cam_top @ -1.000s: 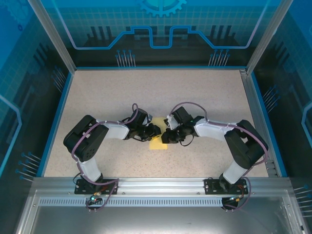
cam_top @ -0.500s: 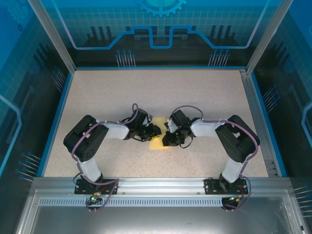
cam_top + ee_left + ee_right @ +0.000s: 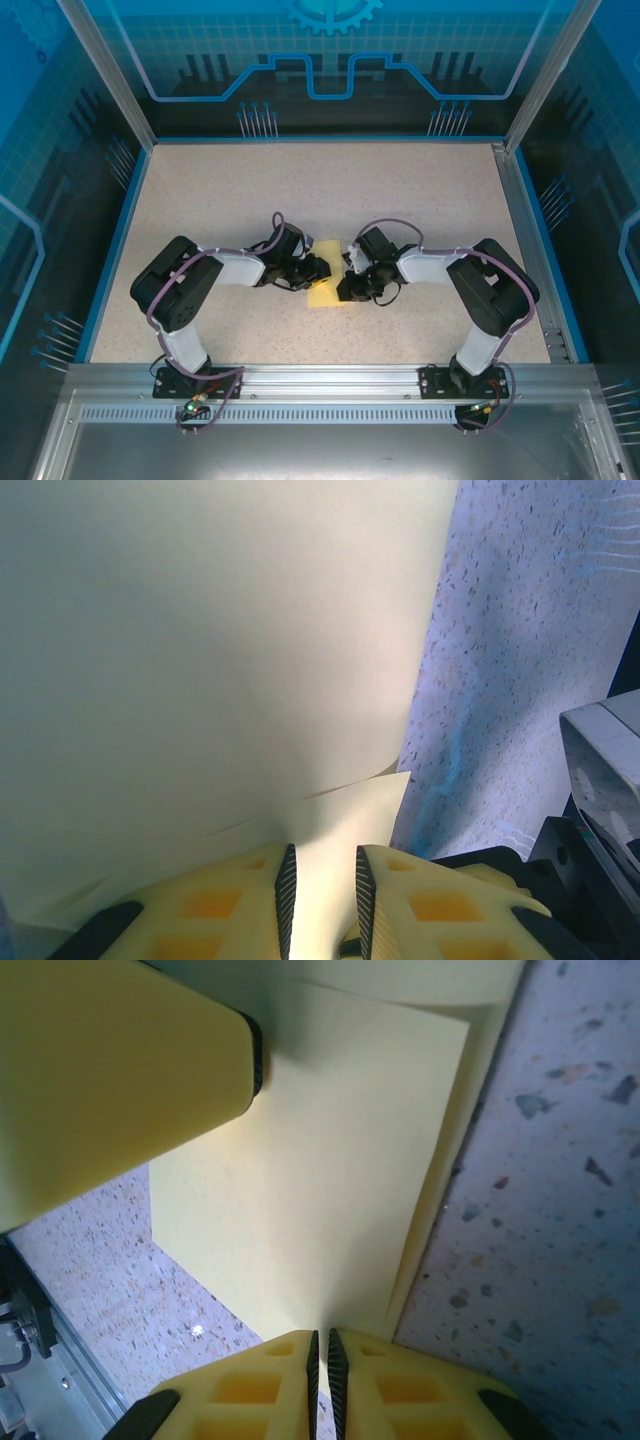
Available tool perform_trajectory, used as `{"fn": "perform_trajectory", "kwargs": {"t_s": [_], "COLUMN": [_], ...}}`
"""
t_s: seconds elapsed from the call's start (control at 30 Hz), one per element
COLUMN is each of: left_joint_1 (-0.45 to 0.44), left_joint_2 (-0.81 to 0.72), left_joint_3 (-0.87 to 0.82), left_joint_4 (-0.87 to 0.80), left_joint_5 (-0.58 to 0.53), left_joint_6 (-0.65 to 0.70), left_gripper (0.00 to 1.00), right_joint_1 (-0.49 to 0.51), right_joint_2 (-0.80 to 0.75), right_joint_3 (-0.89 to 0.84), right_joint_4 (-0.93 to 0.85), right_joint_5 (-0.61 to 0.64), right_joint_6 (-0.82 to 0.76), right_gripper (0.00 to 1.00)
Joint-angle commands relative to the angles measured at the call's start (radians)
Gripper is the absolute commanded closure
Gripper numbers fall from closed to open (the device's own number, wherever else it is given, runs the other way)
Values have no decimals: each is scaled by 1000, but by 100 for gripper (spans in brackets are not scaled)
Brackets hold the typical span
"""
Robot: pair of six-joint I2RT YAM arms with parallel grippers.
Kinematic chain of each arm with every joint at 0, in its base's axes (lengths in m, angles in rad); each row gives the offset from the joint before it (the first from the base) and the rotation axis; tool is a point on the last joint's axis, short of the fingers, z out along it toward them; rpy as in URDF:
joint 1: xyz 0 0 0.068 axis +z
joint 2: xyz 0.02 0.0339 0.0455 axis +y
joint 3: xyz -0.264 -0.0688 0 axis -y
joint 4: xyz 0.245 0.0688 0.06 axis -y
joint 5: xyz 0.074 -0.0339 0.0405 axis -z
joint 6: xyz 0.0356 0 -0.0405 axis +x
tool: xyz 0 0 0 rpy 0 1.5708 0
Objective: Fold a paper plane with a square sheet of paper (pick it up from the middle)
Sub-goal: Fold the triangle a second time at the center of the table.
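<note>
The right gripper (image 3: 320,1360), a little open at the paper's edge, has eased slightly away from the left gripper (image 3: 320,895), which pinches the paper.

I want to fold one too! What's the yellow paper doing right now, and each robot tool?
sheet of paper: folded over in layers, not yet a plane, pinched by the left tool only.
left tool: closed on the paper's edge.
right tool: a little open at the paper's edge.
</note>
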Motion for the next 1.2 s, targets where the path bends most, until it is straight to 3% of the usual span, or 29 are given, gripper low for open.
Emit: {"fn": "perform_trajectory", "kwargs": {"t_s": [0.0,0.2,0.6,0.8,0.93,1.17], "left_joint_1": [-7,-7,-7,-6,-7,-7], "left_joint_2": [14,19,10,6,3,-4], "left_joint_3": [-16,-13,-17,-20,-17,-6], "left_joint_4": [-102,-104,-102,-99,-96,-101], "left_joint_5": [-41,-41,-40,-38,-37,-34], "left_joint_6": [21,20,25,23,21,24], "left_gripper": [74,74,74,73,73,73], "right_joint_1": [-10,-12,-24,-18,12,-2], "right_joint_2": [-8,-10,-91,-140,-68,41], "right_joint_3": [-68,-54,-15,13,80,102], "right_joint_4": [-93,-180,-216,-139,-79,-64], "right_joint_5": [-8,10,3,-48,-81,-26], "right_joint_6": [-24,-92,-72,-26,11,17], "right_gripper": [84,85,82,80,79,80]}}
